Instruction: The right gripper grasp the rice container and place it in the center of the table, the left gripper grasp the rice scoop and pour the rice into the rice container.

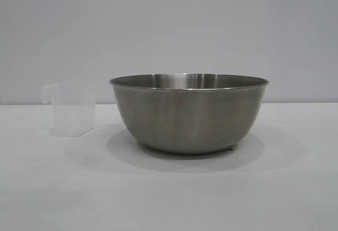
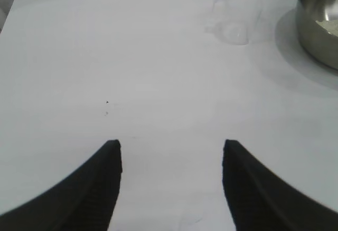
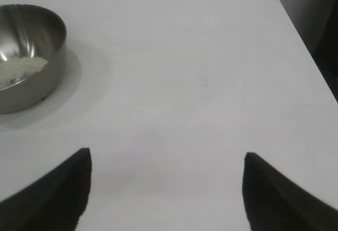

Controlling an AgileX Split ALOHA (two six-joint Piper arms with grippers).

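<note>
We see the rice container (image 1: 189,114) sitting upright about mid-counter in the exterior view, a big steel bowl resting flat. Rice (image 3: 20,68) already lies in its bottom, a pale patch visible in the right wrist view. The rice scoop (image 1: 69,109) stands upright just left of the bowl, near it but not touching, handle loop pointing left. It looks empty, though the clear plastic makes that hard to confirm. So we judge both steps done: bowl centred, rice poured, scoop set back down out of the way.

Left claw (image 2: 171,186): fingers apart, nothing between them, hanging over bare counter (image 2: 132,73) well short of the scoop, which shows far ahead next to the bowl edge. Right claw (image 3: 166,189): fingers apart, wider than the left, also empty, over bare counter with the bowl off to one side and well apart. Neither arm shows in the exterior view, so both sit pulled back from the work area. We read this as a parked pose with claws left open after release.

Risk is low: the bowl sits stable, and the light scoop is the only thing easy to knock.
</note>
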